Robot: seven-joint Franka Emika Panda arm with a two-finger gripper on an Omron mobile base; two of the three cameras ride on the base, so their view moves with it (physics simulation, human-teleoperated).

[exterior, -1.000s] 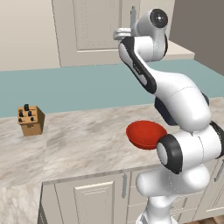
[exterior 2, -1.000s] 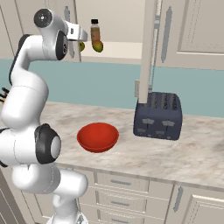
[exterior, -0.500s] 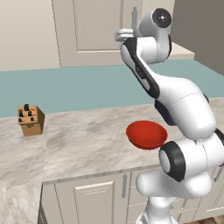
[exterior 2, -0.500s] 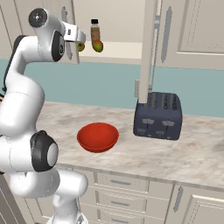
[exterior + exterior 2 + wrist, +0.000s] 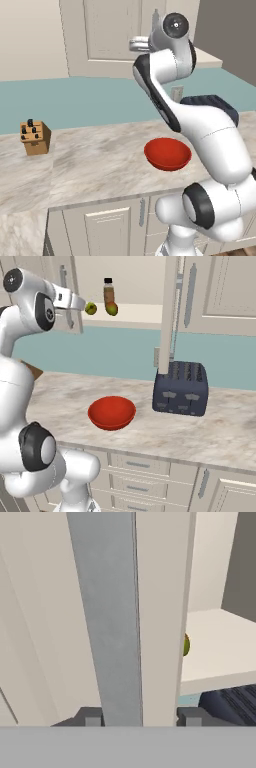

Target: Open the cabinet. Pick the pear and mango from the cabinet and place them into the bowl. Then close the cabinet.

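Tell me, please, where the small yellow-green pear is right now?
In the right base view, the small yellow-green pear sits on the open cream cabinet's pale shelf, just left of the orange-green mango and the brown bottle.

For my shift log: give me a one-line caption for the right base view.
Cabinet open with pear and mango on its shelf; gripper at the left door's handle, red bowl empty.

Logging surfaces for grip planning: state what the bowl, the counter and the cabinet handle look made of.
Bowl: glossy red, probably glazed ceramic or plastic, going by its sheen. Counter: polished stone look, with beige marble-like veining. Cabinet handle: flat matte grey bar, likely brushed metal. All of it is rendered, so these are guesses.
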